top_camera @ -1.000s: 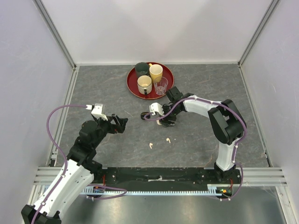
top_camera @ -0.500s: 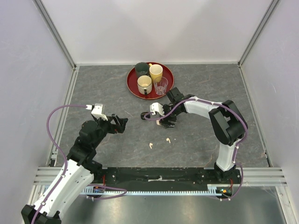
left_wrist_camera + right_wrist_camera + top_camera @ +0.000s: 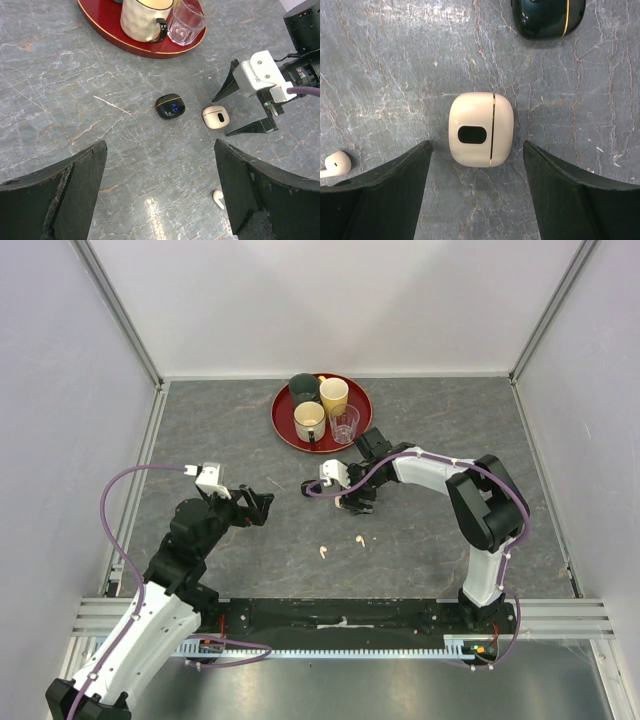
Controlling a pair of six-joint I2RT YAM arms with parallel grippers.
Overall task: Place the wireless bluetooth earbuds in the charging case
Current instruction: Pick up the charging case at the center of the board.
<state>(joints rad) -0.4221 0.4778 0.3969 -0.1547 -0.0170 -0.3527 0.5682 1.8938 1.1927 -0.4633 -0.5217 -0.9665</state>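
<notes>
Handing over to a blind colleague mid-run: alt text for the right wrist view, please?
A cream-white charging case lies on the grey table, centred between the fingers of the open right claw, touching neither. A black case is cut off at the top edge; one cream-white earbud lies at the left edge.

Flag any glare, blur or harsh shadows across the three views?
Left wrist: sharp, one pale glare patch on the table near the bottom edge. Right wrist: cream charging case crisp, soft shadow around it; near jaws dark, detail lost. Top external: even light, cream earbuds too small to resolve.
</notes>
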